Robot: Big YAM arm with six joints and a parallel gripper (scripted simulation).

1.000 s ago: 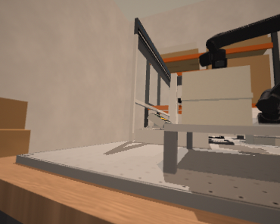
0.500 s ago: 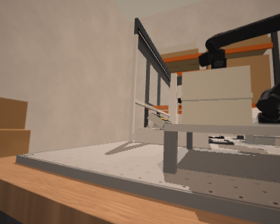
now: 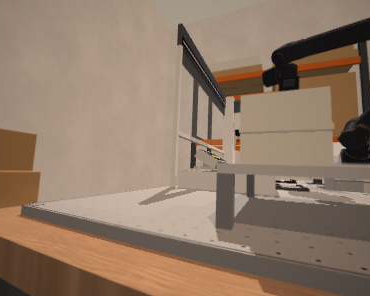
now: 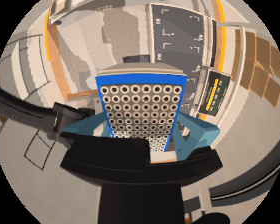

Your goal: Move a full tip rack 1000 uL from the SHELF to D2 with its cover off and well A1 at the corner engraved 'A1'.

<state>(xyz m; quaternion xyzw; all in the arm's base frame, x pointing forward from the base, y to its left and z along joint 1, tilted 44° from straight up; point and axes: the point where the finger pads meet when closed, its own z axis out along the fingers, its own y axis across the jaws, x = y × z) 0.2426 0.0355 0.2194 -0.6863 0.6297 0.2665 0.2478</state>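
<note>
In the wrist view a blue-rimmed tip rack (image 4: pixel 140 106) fills the middle. Its top is a grey field fully covered with pale rings. My gripper (image 4: pixel 141 111) is shut on it, with one blue finger at each long side. The perforated deck shows far below it. In the exterior view a pale two-part box (image 3: pixel 286 125) stands on the raised shelf plate (image 3: pixel 298 170), and the arm's black wrist (image 3: pixel 286 75) sits right over its top. The fingers are hidden behind the box there. This box is not the rack that I hold.
The shelf plate stands on a grey leg (image 3: pixel 225 200) over the perforated deck (image 3: pixel 138 210), which lies on a wooden table (image 3: pixel 63 250). A tall frame (image 3: pixel 195 60) rises behind. In the wrist view a dark panel (image 4: pixel 176 30) and a yellow-marked display (image 4: pixel 213 92) lie below.
</note>
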